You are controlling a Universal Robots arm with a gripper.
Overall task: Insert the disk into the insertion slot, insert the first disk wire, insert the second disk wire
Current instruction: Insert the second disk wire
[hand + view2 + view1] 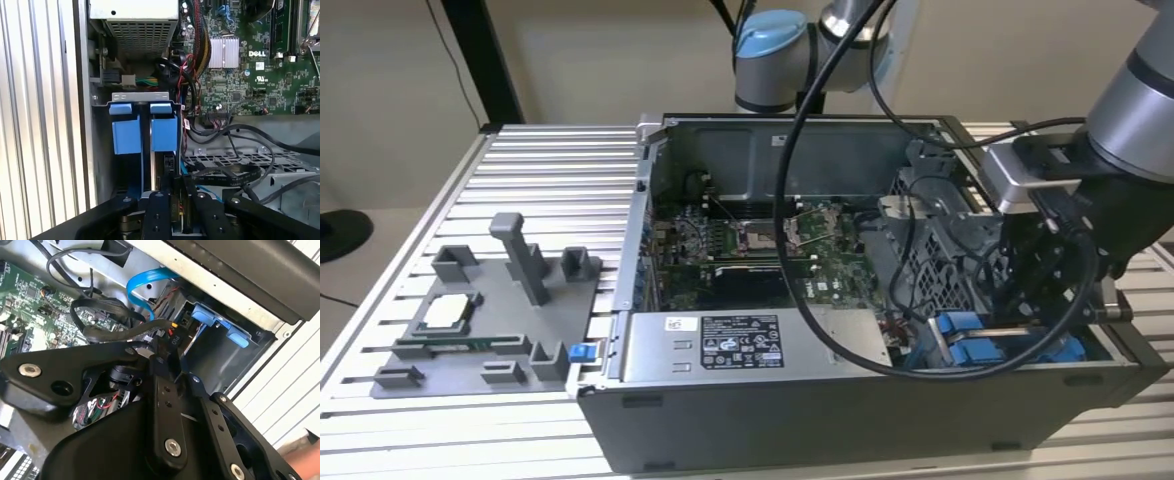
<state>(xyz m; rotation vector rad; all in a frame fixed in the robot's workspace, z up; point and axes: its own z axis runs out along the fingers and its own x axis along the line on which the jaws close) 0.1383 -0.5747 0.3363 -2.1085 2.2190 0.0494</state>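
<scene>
Two glossy blue tabs (145,131) cap the grey metal insertion slot (141,97).

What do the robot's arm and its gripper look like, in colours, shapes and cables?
The arm is silver-grey and tubular, with a light blue cap on one joint. Black cables hang in loops from it. The gripper is black, made of flat linked bars with silver screws.

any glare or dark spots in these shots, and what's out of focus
Exterior view: even light, but the bay around the blue tabs lies in the arm's shadow. Second wrist view: bright glare on the ribbed table, and the black gripper linkage looms close and soft. First wrist view: the motherboard is evenly lit and crisp.
</scene>
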